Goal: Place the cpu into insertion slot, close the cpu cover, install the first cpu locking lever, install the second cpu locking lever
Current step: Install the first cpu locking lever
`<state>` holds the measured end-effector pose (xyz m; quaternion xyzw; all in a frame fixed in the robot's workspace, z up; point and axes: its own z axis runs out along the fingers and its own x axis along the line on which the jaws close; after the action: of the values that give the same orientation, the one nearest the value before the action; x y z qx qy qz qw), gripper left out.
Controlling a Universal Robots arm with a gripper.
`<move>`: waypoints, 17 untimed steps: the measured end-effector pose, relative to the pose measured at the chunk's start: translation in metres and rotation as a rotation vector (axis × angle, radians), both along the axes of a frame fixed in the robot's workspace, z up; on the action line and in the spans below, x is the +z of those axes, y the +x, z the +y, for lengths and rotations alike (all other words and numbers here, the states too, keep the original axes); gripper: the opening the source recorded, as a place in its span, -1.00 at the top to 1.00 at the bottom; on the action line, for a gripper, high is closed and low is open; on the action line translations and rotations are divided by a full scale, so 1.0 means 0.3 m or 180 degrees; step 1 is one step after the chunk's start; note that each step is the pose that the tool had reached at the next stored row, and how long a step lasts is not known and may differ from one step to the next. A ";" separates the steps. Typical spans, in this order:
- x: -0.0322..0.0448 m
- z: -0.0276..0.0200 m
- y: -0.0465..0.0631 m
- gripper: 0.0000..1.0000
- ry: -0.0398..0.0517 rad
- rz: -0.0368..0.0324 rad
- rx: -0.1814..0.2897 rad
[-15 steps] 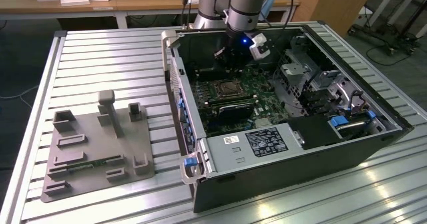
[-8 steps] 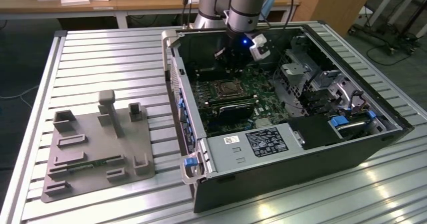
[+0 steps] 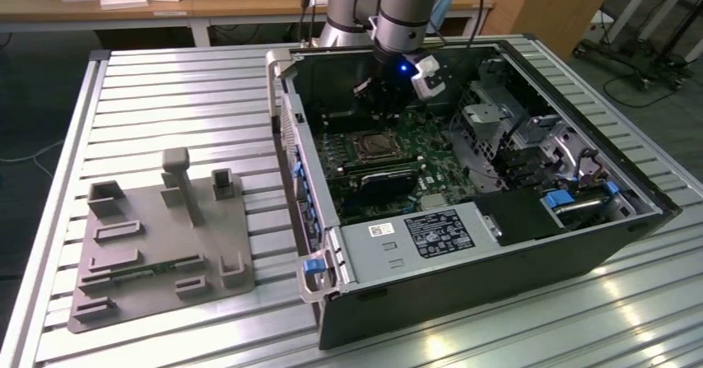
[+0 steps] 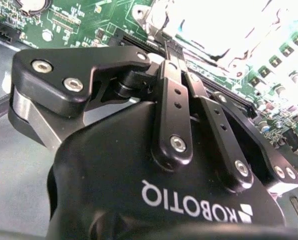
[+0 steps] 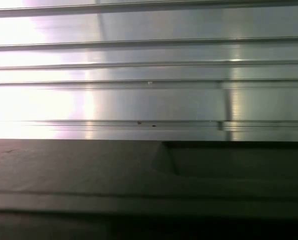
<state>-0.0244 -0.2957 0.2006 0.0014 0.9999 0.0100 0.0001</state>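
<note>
The arm reaches down into the open computer case [image 3: 615, 220] that lies on its side on the ribbed metal table [image 3: 176, 96]; its gripper [image 3: 383, 96] hangs over the far part of the motherboard [image 3: 439, 166], just beyond the insertion slot [image 3: 374, 147]. In the second wrist view the gripper [image 4: 171, 50] is seen from behind its black linkages, the two fingers [image 4: 175, 95] drawn in until they lie nearly together; whether anything is pinched at their tips I cannot tell, since the tips run into the glare over the socket. The slot sits square and silver-rimmed in the middle of the green board, near the gripper but apart from it; its bright metal fills the washed-out patch in the second wrist view [image 4: 224, 30], and whether the cpu cover is up or down there is too blown out to judge; the cpu itself I cannot pick out. To my eye a chip of that kind is light, stiff and slick on its metal top, and fragile underneath; it wants holding by two opposite edges, kept level, never by the faces. A grey fixture tray [image 3: 160, 253] rests on the table, well apart from the case, towards the exterior view's left.
</note>
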 end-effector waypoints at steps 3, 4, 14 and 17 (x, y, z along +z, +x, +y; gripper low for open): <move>0.003 0.001 0.000 0.80 0.0000 0.0000 0.0000; 0.003 0.001 0.000 0.80 0.0000 0.0000 0.0000; 0.001 0.001 0.000 0.80 -0.0006 0.0002 -0.0001; 0.000 0.001 0.000 0.80 -0.0007 0.0002 0.0000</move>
<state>-0.0244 -0.2954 0.2006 0.0014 1.0000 0.0089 -0.0002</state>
